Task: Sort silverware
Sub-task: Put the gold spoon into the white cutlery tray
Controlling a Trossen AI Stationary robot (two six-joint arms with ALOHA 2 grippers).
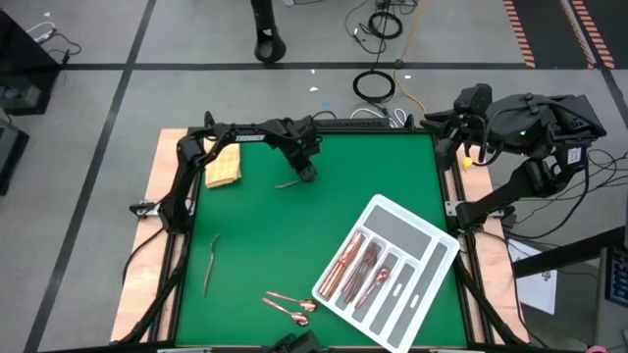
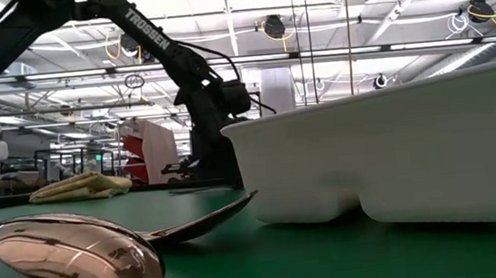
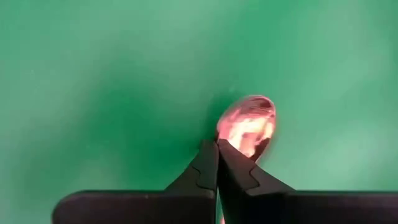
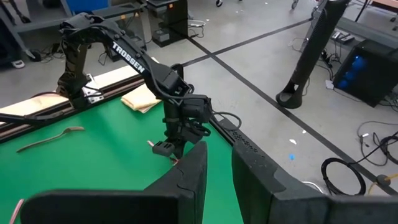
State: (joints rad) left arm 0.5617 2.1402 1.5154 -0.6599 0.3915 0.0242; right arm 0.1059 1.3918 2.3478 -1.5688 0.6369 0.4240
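My left gripper is down at the green mat's far middle, shut empty just over a copper spoon whose bowl shows just past the fingertips. Two more spoons lie at the near edge; one of them fills the low view. A fork lies on the mat at the left. The white tray holds several copper pieces in its left slots. My right gripper waits high off the table's far right corner, its fingers slightly apart with nothing between them. My left gripper holds its two fingertips shut over the spoon's neck, right behind the bowl. The fingers slant down from the table's far side. The bowl sticks out beyond the tips, low down at the mat; whether it rests on it I cannot tell.
A folded yellow cloth lies at the far left corner. The tray sits askew at the near right and, as a white wall, blocks the right side of the low view. Bare green mat lies between cloth, fork and tray.
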